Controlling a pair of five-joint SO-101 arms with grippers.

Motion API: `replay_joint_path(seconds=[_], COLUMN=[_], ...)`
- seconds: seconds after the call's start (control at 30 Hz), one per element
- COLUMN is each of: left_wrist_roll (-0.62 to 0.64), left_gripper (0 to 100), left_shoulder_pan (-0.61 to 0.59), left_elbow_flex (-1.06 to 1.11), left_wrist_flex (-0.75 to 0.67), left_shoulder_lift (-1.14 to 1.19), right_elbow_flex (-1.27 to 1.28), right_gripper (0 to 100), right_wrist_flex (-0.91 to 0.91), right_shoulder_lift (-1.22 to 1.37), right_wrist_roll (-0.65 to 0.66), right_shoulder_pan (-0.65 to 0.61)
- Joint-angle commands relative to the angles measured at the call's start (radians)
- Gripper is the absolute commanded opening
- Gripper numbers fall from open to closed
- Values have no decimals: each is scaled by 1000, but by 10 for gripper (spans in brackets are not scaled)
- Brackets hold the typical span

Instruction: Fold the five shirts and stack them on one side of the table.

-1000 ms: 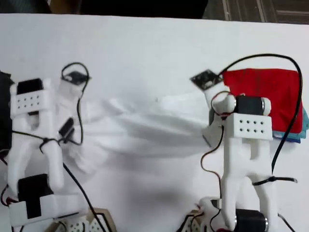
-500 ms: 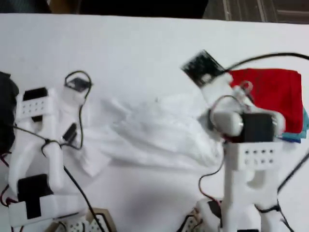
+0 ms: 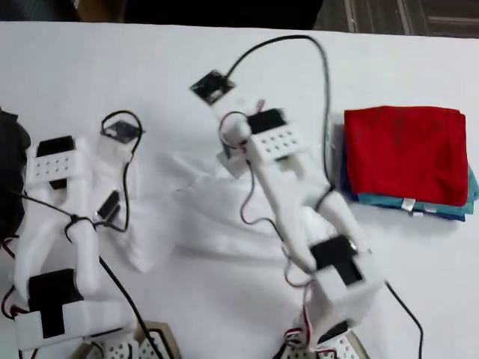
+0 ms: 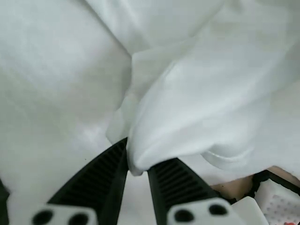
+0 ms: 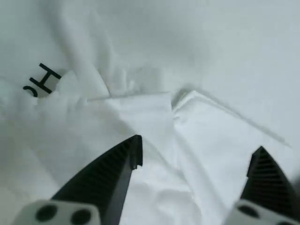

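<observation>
A crumpled white shirt (image 3: 217,213) lies across the middle of the table, between the two arms. My left gripper (image 4: 137,171) is shut on a fold of this white shirt (image 4: 197,103) at its left end, where the left arm (image 3: 71,176) stands. The right arm (image 3: 273,146) slants across the shirt from the near right. My right gripper (image 5: 197,159) hangs open just above the shirt's cloth (image 5: 140,117), with nothing between its fingers. A stack of folded shirts (image 3: 408,153), red on top with teal and blue below, sits at the table's right side.
A dark object (image 3: 7,176) shows at the left edge, behind the left arm. The white table (image 3: 224,60) is bare along its far side. Both arm bases and their cables occupy the near edge.
The right arm has swung left, from beside the red stack to above the shirt's middle. The shirt, stretched between the arms before, now lies slack and bunched. The left arm barely moved.
</observation>
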Motion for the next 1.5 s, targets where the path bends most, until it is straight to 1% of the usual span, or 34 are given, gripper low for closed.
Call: replay_joint_path(seconds=[0.0, 0.1, 0.27, 0.33, 0.5, 0.53, 0.67, 0.8, 0.97, 1.1, 1.27, 1.47], left_wrist_roll=[-5, -5, -5, -5, -5, -5, -5, -5, -5, -5, -5, -5], left_gripper=[26, 26, 26, 26, 26, 26, 26, 26, 26, 26, 26, 26], left_shoulder_pan=[3, 3, 5, 8, 8, 8, 8, 8, 9, 9, 9, 9], left_elbow_flex=[1, 1, 1, -2, -7, -7, -7, -7, -7, -7, -7, -7], left_wrist_flex=[0, 2, -5, -5, -5, -5, -5, -5, -5, -5, -5, -5], left_shoulder_lift=[-8, -8, -8, -8, -8, -8, -8, -8, -8, -8, -8, -8], right_elbow_flex=[-103, -152, -213, -218, -216, -216, -212, -212, -216, -212, -219, -253], right_gripper=[358, 358, 343, 285, 20, 17, 107, 140, 142, 142, 142, 134], right_wrist_flex=[-10, 13, 61, 61, 59, 61, 65, 68, 61, 53, 50, 47], right_shoulder_lift=[117, 180, 203, 203, 203, 203, 203, 203, 205, 213, 294, 352], right_wrist_roll=[-6, -6, 2, 2, -6, -6, -8, -8, -2, 0, 2, 2], right_shoulder_pan=[-12, -7, -12, -12, -13, -13, -13, -13, -13, -51, -88, -67])
